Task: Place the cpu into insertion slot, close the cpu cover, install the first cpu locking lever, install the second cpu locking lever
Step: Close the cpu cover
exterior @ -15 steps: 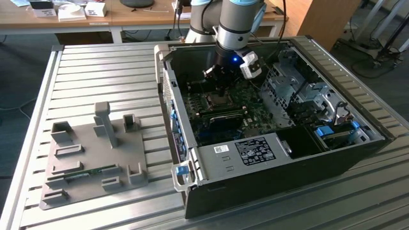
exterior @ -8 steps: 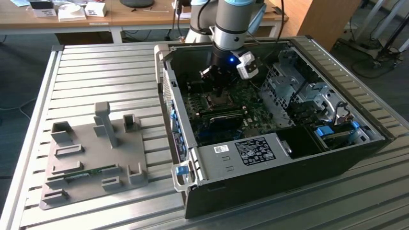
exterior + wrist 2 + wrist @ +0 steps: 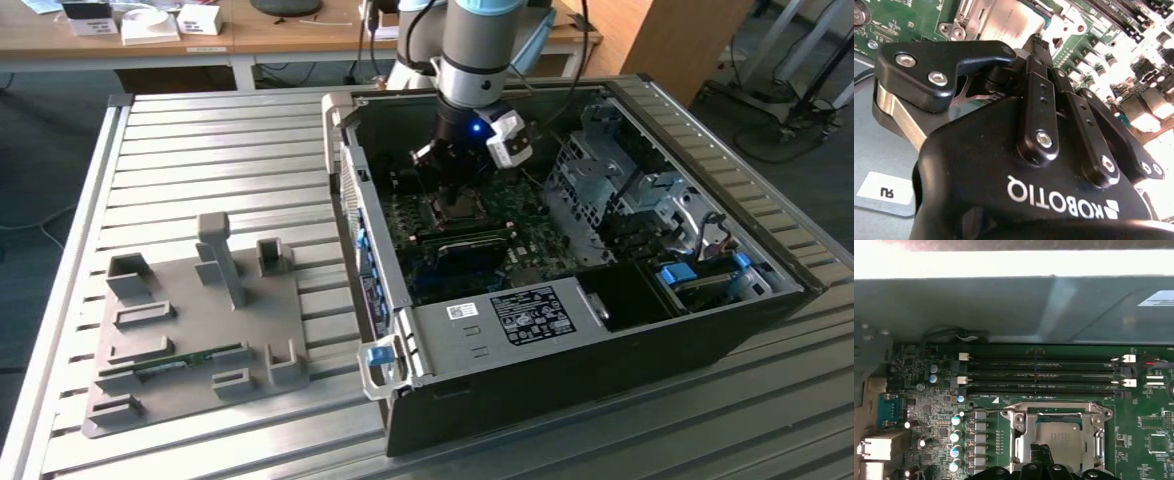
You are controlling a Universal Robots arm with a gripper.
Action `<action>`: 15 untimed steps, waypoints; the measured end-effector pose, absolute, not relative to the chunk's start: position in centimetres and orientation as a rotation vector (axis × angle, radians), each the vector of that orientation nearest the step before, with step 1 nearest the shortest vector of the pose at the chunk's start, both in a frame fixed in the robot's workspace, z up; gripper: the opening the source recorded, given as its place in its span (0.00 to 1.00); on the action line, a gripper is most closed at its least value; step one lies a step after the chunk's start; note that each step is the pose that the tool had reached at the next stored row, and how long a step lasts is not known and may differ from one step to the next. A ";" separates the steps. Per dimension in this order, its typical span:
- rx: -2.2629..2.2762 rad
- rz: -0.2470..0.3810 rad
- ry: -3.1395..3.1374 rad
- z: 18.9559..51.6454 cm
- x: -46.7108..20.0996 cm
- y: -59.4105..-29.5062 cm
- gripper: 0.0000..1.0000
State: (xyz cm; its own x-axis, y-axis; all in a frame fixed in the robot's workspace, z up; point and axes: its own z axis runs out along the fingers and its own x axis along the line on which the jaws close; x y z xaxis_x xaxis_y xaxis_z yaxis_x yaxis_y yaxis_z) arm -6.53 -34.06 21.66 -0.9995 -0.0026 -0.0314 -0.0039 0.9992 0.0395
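Black two-finger gripper points down at the board, jaws together, nothing seen btwn them. In the second wrist view its black fingers run side by side and meet at the tips. Tips sit just over the cpu, a small flat square chip w/ silvery-grey metal top, at its edge farthest from the memory slots. Chip lies flat in the insertion slot, a small dark square socket w/ silvery rim. The cpu cover, a thin silvery square frame w/ square window, is down flat around the chip, w/ the chip top showing through the window. A thin bare-metal locking lever lies low on the green circuit board, running out from a cover corner; latched or not, can't tell. Beyond the cover: long black memory slots in parallel rows, then the grey metal case wall. In the exterior view the grey arm reaches down into the open black computer case, which rests on a ribbed aluminium surface. A grey moulded fixture plate lies on the same surface, to the exterior view's left of the case, well apart.
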 end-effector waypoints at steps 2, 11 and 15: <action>-0.005 0.061 3.110 21.6 -6.7 -34.1 0.11; -0.005 0.060 3.109 21.3 -7.4 -34.1 0.11; -0.005 0.059 3.109 21.2 -7.5 -34.2 0.11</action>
State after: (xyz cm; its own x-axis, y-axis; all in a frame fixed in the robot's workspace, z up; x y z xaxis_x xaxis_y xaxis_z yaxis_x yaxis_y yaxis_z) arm -7.45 -34.15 21.22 -0.9995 -0.0028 -0.0317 -0.0040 0.9993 0.0378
